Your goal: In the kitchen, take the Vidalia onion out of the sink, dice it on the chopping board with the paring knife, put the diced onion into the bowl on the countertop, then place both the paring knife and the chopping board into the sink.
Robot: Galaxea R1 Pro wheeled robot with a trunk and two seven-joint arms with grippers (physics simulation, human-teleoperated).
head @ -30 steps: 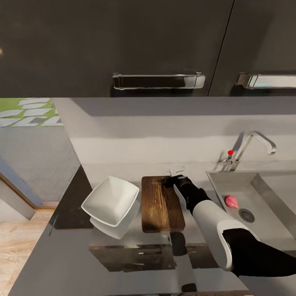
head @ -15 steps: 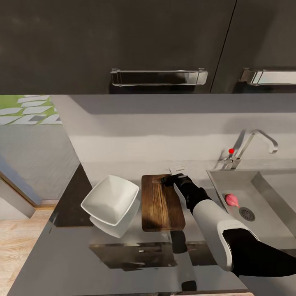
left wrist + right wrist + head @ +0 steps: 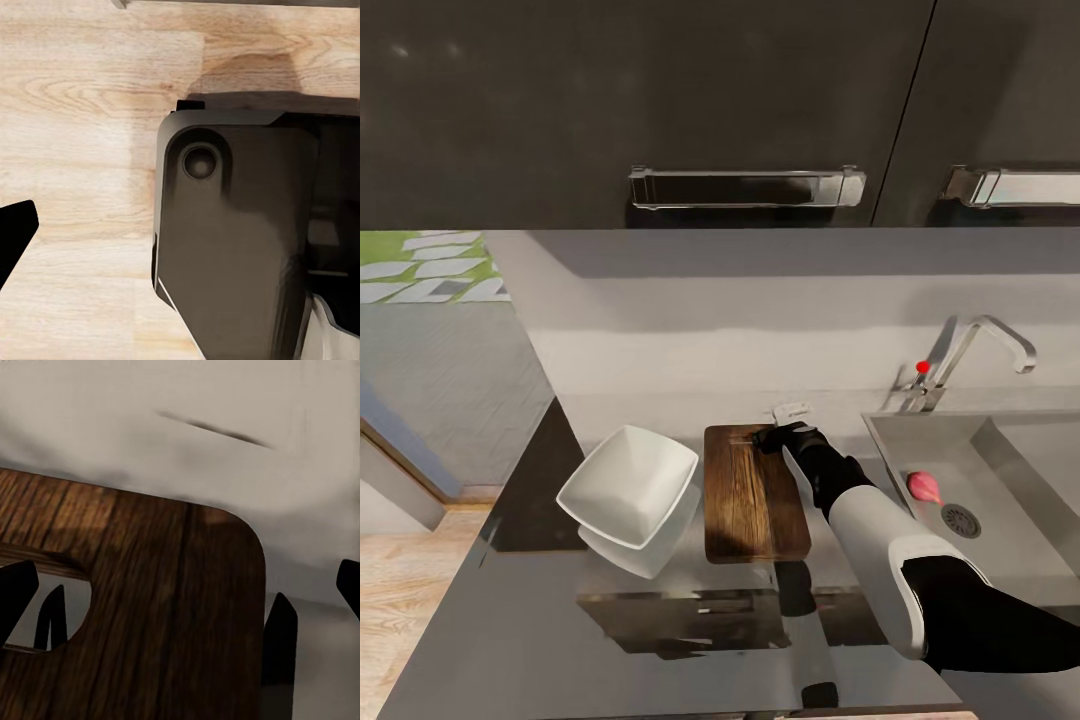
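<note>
The dark wooden chopping board lies on the glossy countertop, with the white bowl just to its left. My right gripper hovers open over the board's far right corner. In the right wrist view the board shows its handle slot, and the right gripper has its black fingertips spread wide to either side. The pinkish Vidalia onion rests in the sink near the drain. The paring knife is out of view. A black tip of the left gripper hangs over wood flooring.
A chrome tap with a red knob stands behind the sink. Dark wall cabinets with chrome handles hang overhead. The counter ends at the left beside a wooden floor. A dark part of the robot's body is close to the left wrist.
The head camera shifted slightly a second ago. The right arm and gripper stay over the board's far corner, and bowl, board and onion have not moved.
</note>
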